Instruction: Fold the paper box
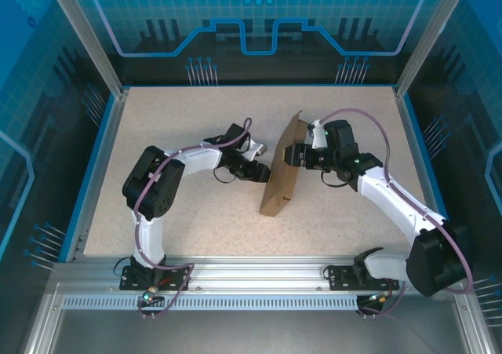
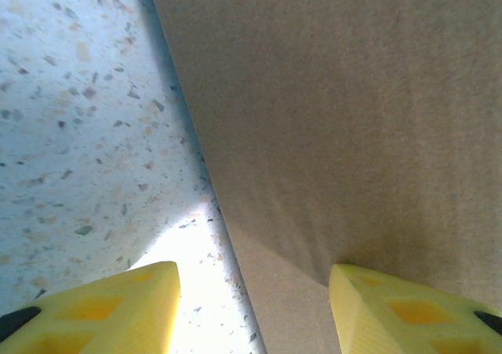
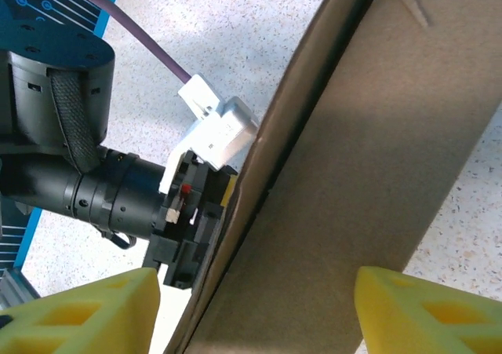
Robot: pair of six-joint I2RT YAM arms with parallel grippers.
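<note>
The paper box (image 1: 281, 173) is a brown cardboard piece standing on edge, tilted, in the middle of the table between both arms. My left gripper (image 1: 261, 172) reaches it from the left. In the left wrist view the left gripper (image 2: 252, 274) is open. Its right finger (image 2: 408, 315) touches the paper box (image 2: 353, 118), and its left finger (image 2: 110, 307) is over bare table. My right gripper (image 1: 292, 156) meets it from the right. In the right wrist view the right gripper (image 3: 257, 275) is open and straddles the paper box (image 3: 353, 181), with a gap at its left finger (image 3: 86, 311).
The speckled table (image 1: 172, 126) has a blue raised rim (image 1: 100, 142) and metal frame posts at the back corners. An aluminium rail (image 1: 259, 274) runs along the near edge. The left arm's black wrist (image 3: 102, 193) sits just left of the cardboard.
</note>
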